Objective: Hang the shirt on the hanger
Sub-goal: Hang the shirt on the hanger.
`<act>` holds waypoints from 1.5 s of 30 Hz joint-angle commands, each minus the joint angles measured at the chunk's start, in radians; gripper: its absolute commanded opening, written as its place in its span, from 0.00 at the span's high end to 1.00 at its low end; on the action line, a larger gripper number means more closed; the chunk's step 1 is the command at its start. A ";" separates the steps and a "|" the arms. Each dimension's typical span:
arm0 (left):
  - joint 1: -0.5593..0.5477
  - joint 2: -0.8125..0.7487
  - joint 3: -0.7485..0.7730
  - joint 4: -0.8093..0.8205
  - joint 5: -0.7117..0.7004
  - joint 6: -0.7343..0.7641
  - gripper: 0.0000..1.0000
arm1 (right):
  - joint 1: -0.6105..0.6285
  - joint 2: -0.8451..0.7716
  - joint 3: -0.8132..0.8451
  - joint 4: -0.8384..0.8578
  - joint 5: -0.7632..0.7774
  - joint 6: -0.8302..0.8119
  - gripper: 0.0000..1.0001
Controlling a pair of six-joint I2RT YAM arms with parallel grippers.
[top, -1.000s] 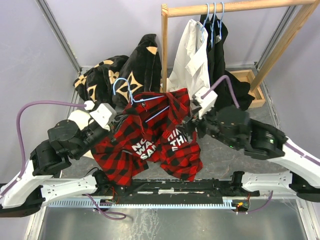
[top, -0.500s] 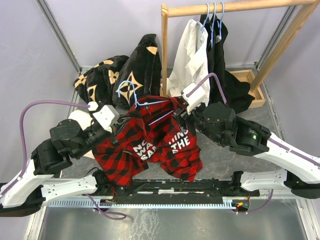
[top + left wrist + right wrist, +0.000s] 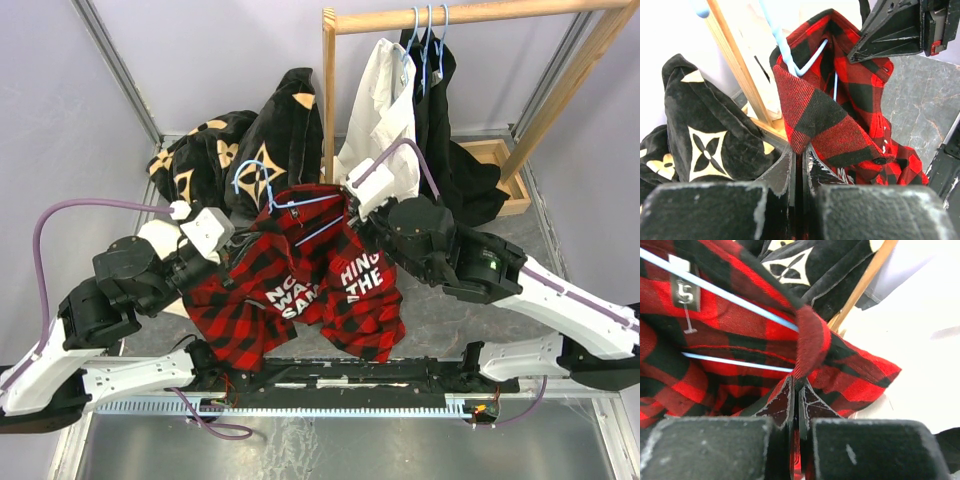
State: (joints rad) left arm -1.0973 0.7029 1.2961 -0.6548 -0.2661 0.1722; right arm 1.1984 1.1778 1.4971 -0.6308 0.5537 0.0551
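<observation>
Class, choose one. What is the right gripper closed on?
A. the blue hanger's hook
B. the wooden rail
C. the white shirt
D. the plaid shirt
D: in the right wrist view, the right gripper is shut, with a fold of the shirt pinched between its fingertips.

We log a red-and-black plaid flannel shirt (image 3: 345, 315), white block lettering facing up, bunched and raised at the collar. A thin light-blue wire hanger (image 3: 305, 203) sits in the neck opening, its wires crossing the inner fabric, curved hook sticking out upper-left.
</observation>
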 commanded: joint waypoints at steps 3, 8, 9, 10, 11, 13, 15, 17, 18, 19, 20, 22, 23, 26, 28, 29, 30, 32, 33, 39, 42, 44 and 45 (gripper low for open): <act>-0.003 0.040 0.052 0.085 0.057 -0.010 0.97 | 0.009 0.103 0.224 -0.076 -0.176 -0.002 1.00; -0.003 0.052 0.048 0.106 0.055 -0.001 0.97 | 0.072 0.164 0.251 -0.131 -0.363 0.019 1.00; -0.003 0.048 0.047 0.106 0.051 0.000 0.97 | 0.084 0.161 0.241 -0.137 -0.396 0.019 1.00; -0.003 0.044 0.044 0.105 0.051 0.001 0.97 | 0.095 0.154 0.224 -0.136 -0.420 0.018 1.00; -0.003 0.038 0.038 0.107 0.051 0.001 0.97 | 0.100 0.143 0.204 -0.129 -0.448 0.018 0.99; -0.003 0.028 0.022 0.107 0.062 0.001 0.97 | 0.101 0.102 0.171 -0.116 -0.488 0.015 0.82; -0.003 0.017 0.012 0.099 0.097 0.001 0.97 | 0.100 0.038 0.144 -0.108 -0.476 0.004 0.59; -0.003 0.004 0.008 0.082 0.161 0.001 0.97 | 0.101 -0.045 0.118 -0.099 -0.435 -0.017 0.45; -0.003 -0.004 0.002 0.075 0.198 0.000 0.97 | 0.101 -0.089 0.108 -0.099 -0.410 -0.032 0.39; -0.003 -0.011 -0.006 0.071 0.223 -0.003 0.97 | 0.101 -0.129 0.101 -0.102 -0.386 -0.046 0.36; -0.003 -0.018 -0.013 0.064 0.248 -0.004 0.97 | 0.101 -0.166 0.100 -0.114 -0.362 -0.062 0.34; -0.003 -0.029 -0.026 0.056 0.300 -0.012 0.97 | 0.101 -0.232 0.103 -0.152 -0.322 -0.093 0.31; -0.003 -0.031 -0.029 0.049 0.331 -0.016 0.97 | 0.101 -0.269 0.100 -0.174 -0.297 -0.105 0.31; -0.003 -0.029 -0.034 0.043 0.425 -0.030 0.97 | 0.100 -0.323 0.088 -0.254 -0.252 -0.124 0.29; -0.003 -0.024 -0.034 0.042 0.482 -0.036 0.97 | 0.101 -0.332 0.085 -0.310 -0.285 -0.123 0.28; -0.003 -0.019 -0.030 0.039 0.511 -0.038 0.97 | 0.101 -0.330 0.084 -0.335 -0.315 -0.123 0.28; -0.003 -0.008 -0.023 0.035 0.538 -0.039 0.97 | 0.101 -0.328 0.080 -0.352 -0.353 -0.121 0.27; -0.003 0.009 -0.007 0.025 0.580 -0.039 0.97 | 0.101 -0.317 0.076 -0.370 -0.424 -0.117 0.26; -0.003 0.019 0.002 0.018 0.597 -0.039 0.97 | 0.101 -0.310 0.075 -0.373 -0.457 -0.117 0.26; -0.003 0.076 0.037 -0.004 0.686 -0.026 0.97 | 0.101 -0.257 0.062 -0.373 -0.554 -0.136 0.25; -0.003 0.087 0.048 -0.005 0.692 -0.019 0.97 | 0.101 -0.235 0.044 -0.364 -0.607 -0.138 0.26; -0.003 0.092 0.054 -0.005 0.697 -0.015 0.97 | 0.101 -0.221 0.030 -0.367 -0.636 -0.137 0.26; -0.003 0.093 0.058 -0.004 0.702 -0.013 0.97 | 0.101 -0.214 0.024 -0.372 -0.645 -0.135 0.26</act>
State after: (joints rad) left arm -1.0973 0.8028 1.2911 -0.7113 0.3733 0.1608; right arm 1.2953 0.9581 1.5307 -1.0115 -0.0048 -0.0685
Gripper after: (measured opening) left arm 0.063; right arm 0.745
